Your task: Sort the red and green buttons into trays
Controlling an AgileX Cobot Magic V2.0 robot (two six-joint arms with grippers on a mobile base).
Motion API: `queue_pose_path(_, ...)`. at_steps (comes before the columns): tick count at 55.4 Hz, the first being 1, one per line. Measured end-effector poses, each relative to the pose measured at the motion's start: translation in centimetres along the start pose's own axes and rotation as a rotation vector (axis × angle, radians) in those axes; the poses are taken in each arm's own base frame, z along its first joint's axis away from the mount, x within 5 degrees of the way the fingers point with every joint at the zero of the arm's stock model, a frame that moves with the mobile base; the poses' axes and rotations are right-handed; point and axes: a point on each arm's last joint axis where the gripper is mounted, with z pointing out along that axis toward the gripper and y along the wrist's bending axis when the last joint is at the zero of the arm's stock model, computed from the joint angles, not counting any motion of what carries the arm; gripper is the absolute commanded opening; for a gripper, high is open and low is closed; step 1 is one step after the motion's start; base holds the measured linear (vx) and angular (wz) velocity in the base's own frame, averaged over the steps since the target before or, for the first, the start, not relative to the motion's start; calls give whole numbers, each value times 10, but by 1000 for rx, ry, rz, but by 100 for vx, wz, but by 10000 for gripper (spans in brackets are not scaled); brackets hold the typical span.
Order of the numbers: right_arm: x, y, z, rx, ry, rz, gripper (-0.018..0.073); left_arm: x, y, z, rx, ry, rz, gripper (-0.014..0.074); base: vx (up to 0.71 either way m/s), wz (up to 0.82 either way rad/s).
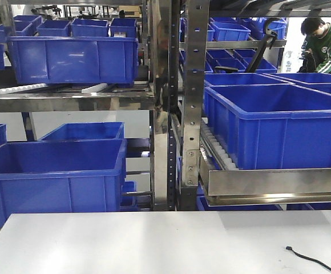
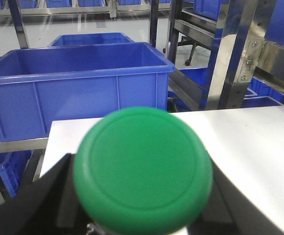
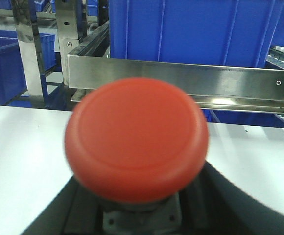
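Left gripper [image 2: 142, 218] clasps the green button [image 2: 143, 169], blue bin [image 2: 78, 95] at eleven o'clock; right gripper [image 3: 137, 213] clasps the red button [image 3: 136, 137] at centre. Caps hide both grips, so a slip could pass unnoticed.

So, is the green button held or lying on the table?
Held: the green button sits between the left tool's dark fingers, above the table.

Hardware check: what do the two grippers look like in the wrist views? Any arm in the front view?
Left gripper: matte black, flat angular fingers either side of the green button, a metallic bit between them. Right gripper: dark grey, curved shells below the red button, around a grey screwed block. No markings or cables show on either. The front view shows no arm.
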Motion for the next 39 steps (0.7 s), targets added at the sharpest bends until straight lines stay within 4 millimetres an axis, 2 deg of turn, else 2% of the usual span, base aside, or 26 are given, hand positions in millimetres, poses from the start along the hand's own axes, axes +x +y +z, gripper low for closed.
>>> queue_pose_path(39,0,0,0,0,0,3,-9,1,0,0,-3,7,0,-1,0,0)
